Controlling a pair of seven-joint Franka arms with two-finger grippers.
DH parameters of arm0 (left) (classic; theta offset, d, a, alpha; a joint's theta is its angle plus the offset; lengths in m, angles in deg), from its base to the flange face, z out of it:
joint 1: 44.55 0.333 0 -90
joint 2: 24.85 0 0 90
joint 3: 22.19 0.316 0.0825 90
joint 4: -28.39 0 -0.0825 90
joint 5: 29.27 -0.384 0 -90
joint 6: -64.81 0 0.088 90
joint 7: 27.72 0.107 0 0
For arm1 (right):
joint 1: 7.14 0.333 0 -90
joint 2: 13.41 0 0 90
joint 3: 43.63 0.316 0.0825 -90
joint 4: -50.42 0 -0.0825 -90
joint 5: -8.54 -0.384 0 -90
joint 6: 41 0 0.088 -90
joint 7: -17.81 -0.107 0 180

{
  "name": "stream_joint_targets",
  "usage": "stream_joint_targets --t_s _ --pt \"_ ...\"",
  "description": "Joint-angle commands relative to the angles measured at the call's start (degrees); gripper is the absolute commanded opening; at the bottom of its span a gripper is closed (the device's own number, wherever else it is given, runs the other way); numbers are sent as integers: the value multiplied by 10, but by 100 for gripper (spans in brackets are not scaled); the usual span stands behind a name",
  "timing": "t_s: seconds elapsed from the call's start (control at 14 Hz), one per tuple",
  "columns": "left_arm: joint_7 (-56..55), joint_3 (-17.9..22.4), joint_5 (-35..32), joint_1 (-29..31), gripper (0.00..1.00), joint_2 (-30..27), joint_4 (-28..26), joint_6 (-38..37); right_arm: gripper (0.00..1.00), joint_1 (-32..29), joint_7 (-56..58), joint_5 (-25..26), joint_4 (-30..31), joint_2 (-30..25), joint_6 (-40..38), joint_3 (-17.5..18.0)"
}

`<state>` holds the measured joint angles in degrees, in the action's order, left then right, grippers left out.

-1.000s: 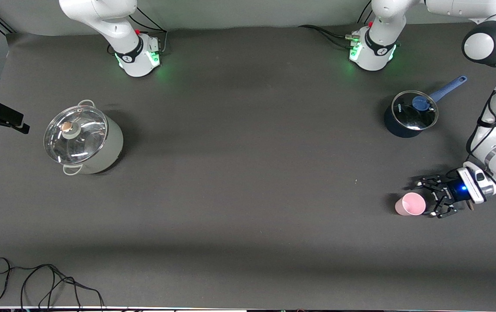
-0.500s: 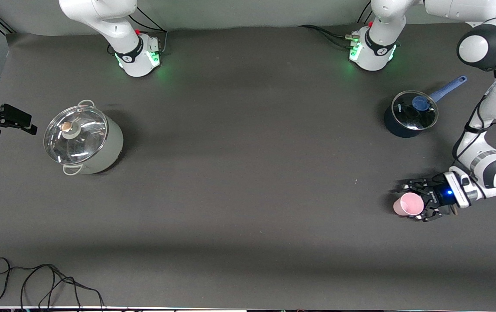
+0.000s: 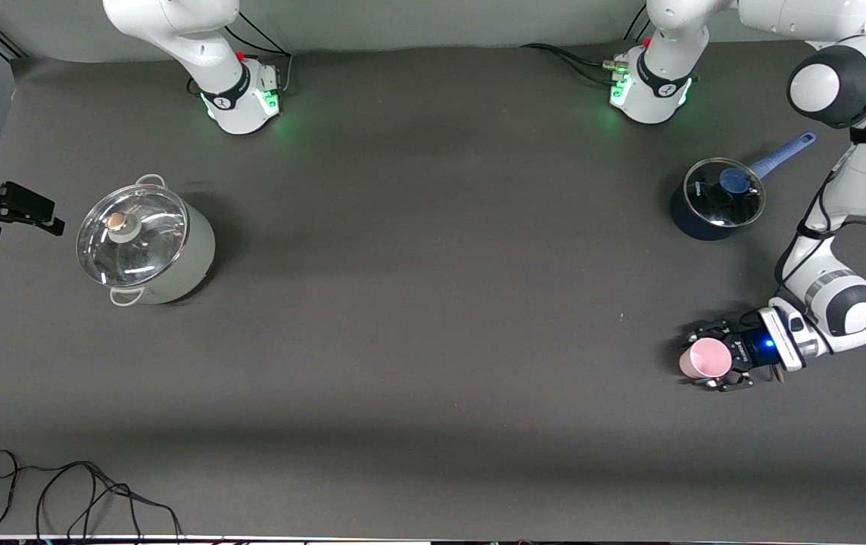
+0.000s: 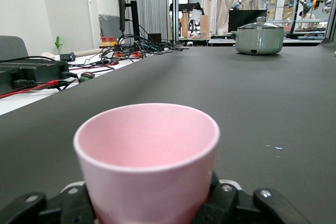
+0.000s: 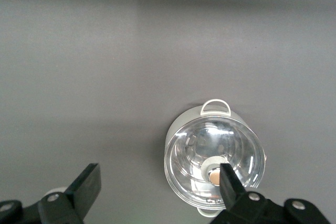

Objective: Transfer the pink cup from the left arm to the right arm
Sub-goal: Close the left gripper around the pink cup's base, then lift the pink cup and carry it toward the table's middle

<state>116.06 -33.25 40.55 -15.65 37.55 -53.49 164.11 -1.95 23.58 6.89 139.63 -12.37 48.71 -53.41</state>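
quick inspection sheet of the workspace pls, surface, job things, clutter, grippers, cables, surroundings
surface: dark grey table, bare in the middle.
job's things: pink cup upright at the left arm's end.
clutter: lidded grey pot at the right arm's end; lidded blue saucepan farther from the front camera than the cup.
grippers: left gripper closing on the cup; right gripper open, waiting above the grey pot.
cables: black cable coiled at the near edge.
surroundings: lab benches, other robot arms.
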Motion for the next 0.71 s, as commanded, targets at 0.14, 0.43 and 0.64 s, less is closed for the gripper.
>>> stream_joint_targets --t_s 0.14,0.43,0.64 --pt "5 -19 16 -38 0 6 31 17 100 2 -96 -6 -3 -9 -7 -1" --pt "-28 -74 36 -91 0 4 52 84 100 14 -214 -6 -6 -13 -8 1" --pt "-29 -144 65 -132 0 4 53 203 100 15 -330 -9 -9 -20 -18 2"
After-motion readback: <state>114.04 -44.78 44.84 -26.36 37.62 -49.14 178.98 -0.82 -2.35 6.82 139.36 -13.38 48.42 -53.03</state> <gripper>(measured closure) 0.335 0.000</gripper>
